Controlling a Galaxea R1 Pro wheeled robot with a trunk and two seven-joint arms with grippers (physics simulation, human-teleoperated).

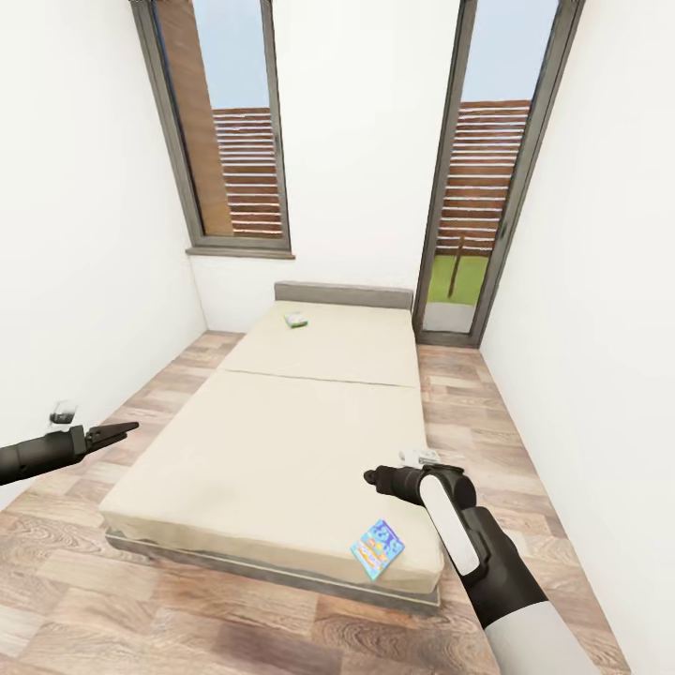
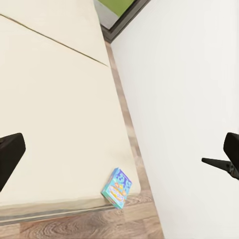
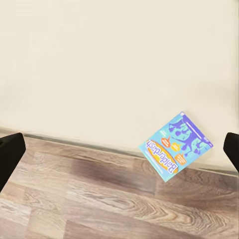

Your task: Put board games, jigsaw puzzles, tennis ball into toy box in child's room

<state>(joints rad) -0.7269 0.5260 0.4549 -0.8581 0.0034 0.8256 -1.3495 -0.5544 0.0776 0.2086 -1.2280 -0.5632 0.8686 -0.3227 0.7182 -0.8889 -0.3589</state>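
A small blue board game (image 1: pixel 378 548) lies flat on the bed (image 1: pixel 281 441), at the mattress's near right corner. It also appears in the left wrist view as the blue box (image 2: pixel 117 187) and in the right wrist view as the blue box (image 3: pixel 176 145), close to the mattress edge. A green-edged board game (image 1: pixel 296 320) rests far off near the headboard. My right gripper (image 1: pixel 377 477) hovers open above the bed, just behind the blue box. My left gripper (image 1: pixel 120 431) is open over the floor left of the bed. The table, toy box, jigsaw puzzles and tennis ball are out of view.
White walls close in on both sides. A tall window (image 1: pixel 230 131) is at the back left and a glass door (image 1: pixel 473 187) at the back right. Wood plank floor (image 1: pixel 84 581) runs around the bed, with a narrow strip on the right.
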